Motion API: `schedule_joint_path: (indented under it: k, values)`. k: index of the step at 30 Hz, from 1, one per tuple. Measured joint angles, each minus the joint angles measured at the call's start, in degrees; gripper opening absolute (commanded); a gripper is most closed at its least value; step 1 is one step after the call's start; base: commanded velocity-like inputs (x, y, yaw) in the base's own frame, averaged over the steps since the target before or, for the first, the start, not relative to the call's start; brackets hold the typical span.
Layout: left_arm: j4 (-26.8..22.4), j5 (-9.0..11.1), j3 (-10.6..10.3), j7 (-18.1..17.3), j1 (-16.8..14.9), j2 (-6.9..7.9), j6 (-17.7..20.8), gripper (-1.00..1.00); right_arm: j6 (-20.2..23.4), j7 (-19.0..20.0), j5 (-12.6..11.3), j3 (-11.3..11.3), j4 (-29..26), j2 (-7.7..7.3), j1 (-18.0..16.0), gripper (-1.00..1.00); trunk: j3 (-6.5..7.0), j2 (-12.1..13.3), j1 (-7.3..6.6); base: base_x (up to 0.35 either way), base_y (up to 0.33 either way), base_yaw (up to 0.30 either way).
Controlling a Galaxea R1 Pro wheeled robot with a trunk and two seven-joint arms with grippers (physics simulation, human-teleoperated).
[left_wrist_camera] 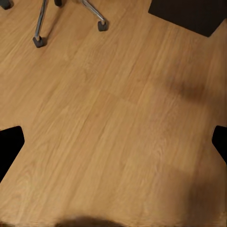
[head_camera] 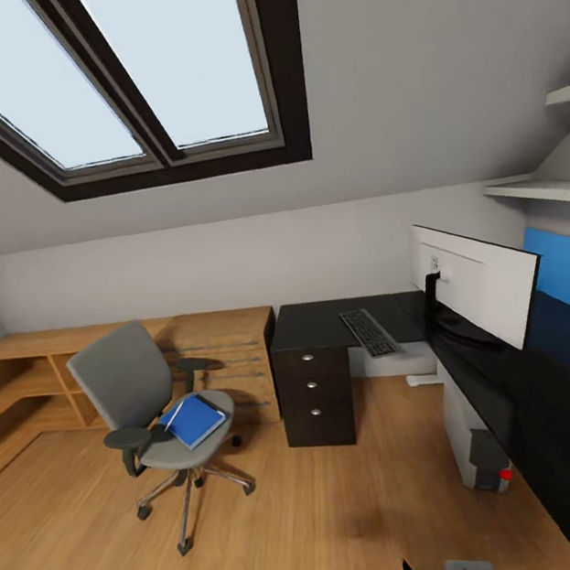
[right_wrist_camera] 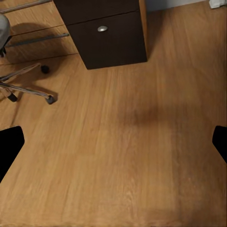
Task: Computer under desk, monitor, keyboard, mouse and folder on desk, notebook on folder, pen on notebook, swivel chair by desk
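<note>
we're looking across the bedroom now: the grey swivel chair (head_camera: 145, 392) sits left of centre with the blue folder (head_camera: 194, 420) flat on its seat and a thin pen (head_camera: 171, 415) along the folder's left edge. right of centre, the keyboard (head_camera: 368, 331) lies on the black desk (head_camera: 315, 324), the white-backed monitor (head_camera: 475, 283) stands at right, and the computer (head_camera: 469, 440) rests underneath. both the left gripper (left_wrist_camera: 113, 142) and right gripper (right_wrist_camera: 113, 142) hang spread wide over bare wood floor (right_wrist_camera: 142, 156).
</note>
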Motion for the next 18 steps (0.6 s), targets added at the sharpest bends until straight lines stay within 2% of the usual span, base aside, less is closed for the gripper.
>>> schedule_joint_path:
  k: [18]
  values:
    - [0.0, 0.0, -0.1, 0.0, 0.0, 0.03, 0.0, 1.00, 0.0, 0.0, 0.0, 0.1, 0.0, 0.00, 0.0, 1.00, 3.25, 7.2, -3.96, -0.316, -0.206, 0.000]
